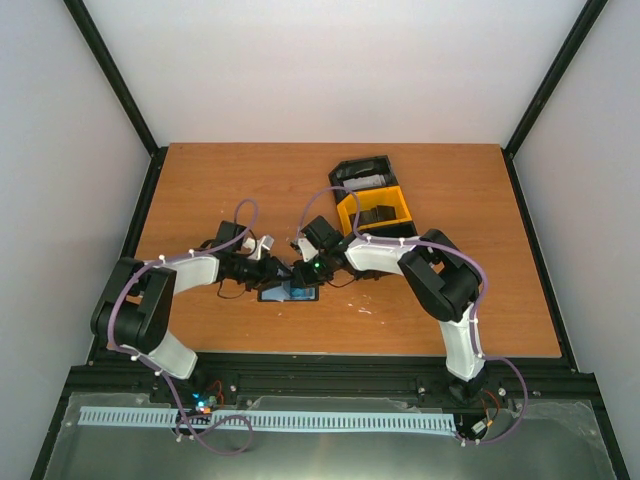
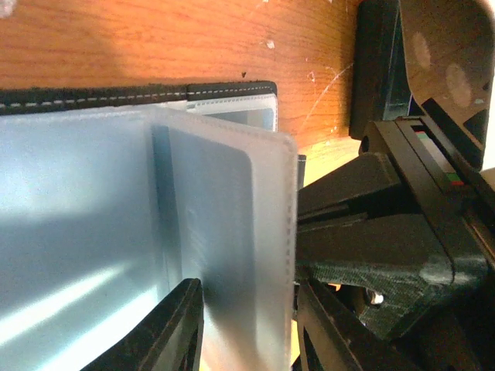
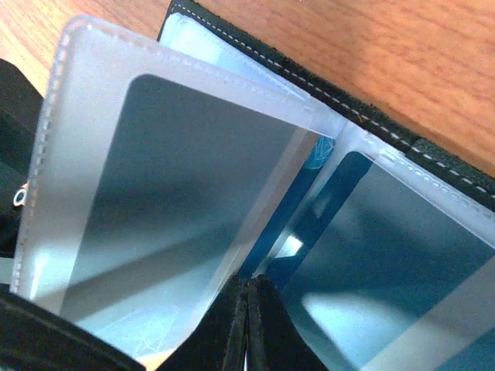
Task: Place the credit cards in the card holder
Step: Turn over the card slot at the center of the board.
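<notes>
Top view: bright, even, diffuse light from overhead. White walls slightly washed out. On the counter you get only short, soft shadows beneath both arms. Detail coarse; small things smear.

Left wrist view: far counter grain sharp. Frosted sleeve of the card holder soft, with pale glare streaks. Left end effector dark and blurred.

Right wrist view: you see white sheen along the sleeve's stitched edge. Right end effector black, out of focus.

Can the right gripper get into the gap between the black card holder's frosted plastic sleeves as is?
Likely yes: left gripper holds one frosted plastic sleeve of the black card holder lifted, gap open; right gripper, fingers shut, points into it.
</notes>
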Available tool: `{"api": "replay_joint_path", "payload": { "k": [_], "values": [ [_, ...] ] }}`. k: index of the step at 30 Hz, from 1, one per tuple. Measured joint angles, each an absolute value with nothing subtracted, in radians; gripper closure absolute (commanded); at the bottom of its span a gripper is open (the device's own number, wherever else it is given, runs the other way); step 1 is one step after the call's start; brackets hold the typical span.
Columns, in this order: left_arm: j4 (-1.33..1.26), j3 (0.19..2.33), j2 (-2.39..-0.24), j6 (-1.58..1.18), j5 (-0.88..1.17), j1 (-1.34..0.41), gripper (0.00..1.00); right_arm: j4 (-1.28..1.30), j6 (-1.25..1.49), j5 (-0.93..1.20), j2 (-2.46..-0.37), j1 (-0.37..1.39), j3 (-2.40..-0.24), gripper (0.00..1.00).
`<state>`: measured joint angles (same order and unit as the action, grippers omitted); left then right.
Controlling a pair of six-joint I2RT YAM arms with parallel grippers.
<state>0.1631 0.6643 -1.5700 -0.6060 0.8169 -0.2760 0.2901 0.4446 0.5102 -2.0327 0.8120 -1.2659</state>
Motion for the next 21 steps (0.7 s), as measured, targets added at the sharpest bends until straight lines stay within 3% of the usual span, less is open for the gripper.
{"api": "replay_joint_path", "payload": {
  "k": [21],
  "values": [
    [0.139, 0.665, -1.566, -0.587, 0.920, -0.278, 0.63, 0.241, 0.480, 0.409, -1.976, 0.786, -1.197, 0.97]
  ]
}}
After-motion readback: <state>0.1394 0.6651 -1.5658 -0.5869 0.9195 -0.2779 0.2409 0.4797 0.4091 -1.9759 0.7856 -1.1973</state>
